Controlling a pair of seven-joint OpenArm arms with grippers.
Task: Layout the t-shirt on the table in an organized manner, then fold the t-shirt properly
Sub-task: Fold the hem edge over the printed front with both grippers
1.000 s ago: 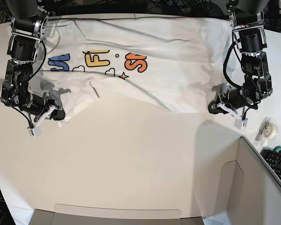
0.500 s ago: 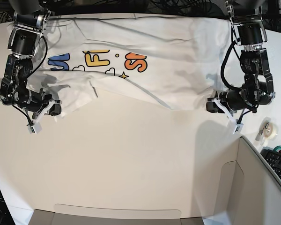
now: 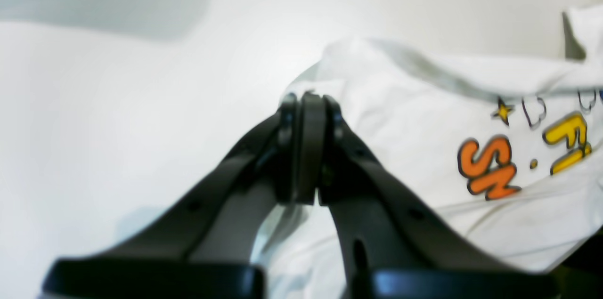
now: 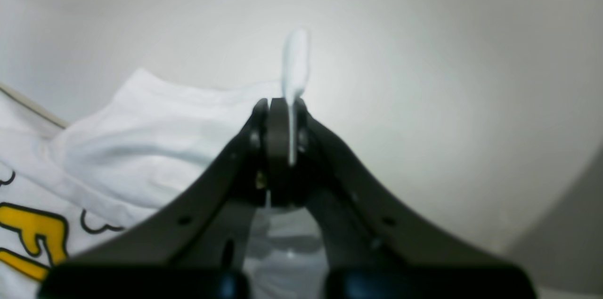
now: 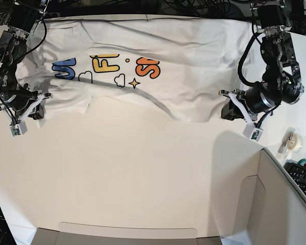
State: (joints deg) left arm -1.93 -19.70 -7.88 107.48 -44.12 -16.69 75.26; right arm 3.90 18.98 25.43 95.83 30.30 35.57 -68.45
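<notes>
Both pinching cloth right now: left gripper point(image 5: 228, 109) clamped tight on the near edge of the t-shirt point(image 5: 188, 61), right gripper point(image 5: 36, 109) nipping a thin fold at the other near corner, fabric poking up between the fingertips. Shirt stretched crosswise along the far side of the table point(image 5: 143, 173), long axis running arm to arm, print up, near hem sagging unevenly between the two grips. Compared with a second ago, spread further apart and pulled back, cloth tauter.
</notes>
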